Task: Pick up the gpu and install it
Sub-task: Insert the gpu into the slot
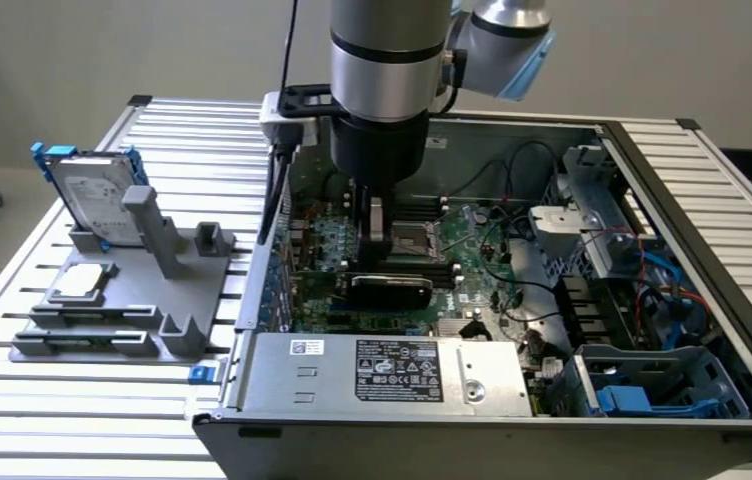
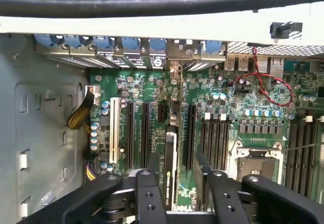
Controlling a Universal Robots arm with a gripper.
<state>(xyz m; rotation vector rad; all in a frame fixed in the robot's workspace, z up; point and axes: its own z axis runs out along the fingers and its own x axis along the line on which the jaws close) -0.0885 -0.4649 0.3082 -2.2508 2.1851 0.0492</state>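
The gpu (image 1: 391, 291) stands on edge on the green motherboard (image 1: 476, 250) inside the open computer case, its black rounded cooler facing the exterior camera. In the wrist view the gpu (image 2: 171, 155) appears edge-on, set into a slot among the long black expansion slots. My gripper (image 1: 376, 262) hangs straight down just above the card's top edge. The black fingers (image 2: 147, 196) straddle the card in the wrist view. One finger lies close against the card, while a strip of green board shows between the card and the other finger. The gripper (image 2: 179, 193) looks open.
The case wall (image 1: 264, 260) rises at the exterior view's left of the card. A CPU socket (image 1: 419, 238) and memory slots lie behind it, the power supply (image 1: 390, 372) in front. A grey fixture (image 1: 123, 300) outside the case holds a hard drive (image 1: 93, 195) and a square chip (image 1: 83, 282).
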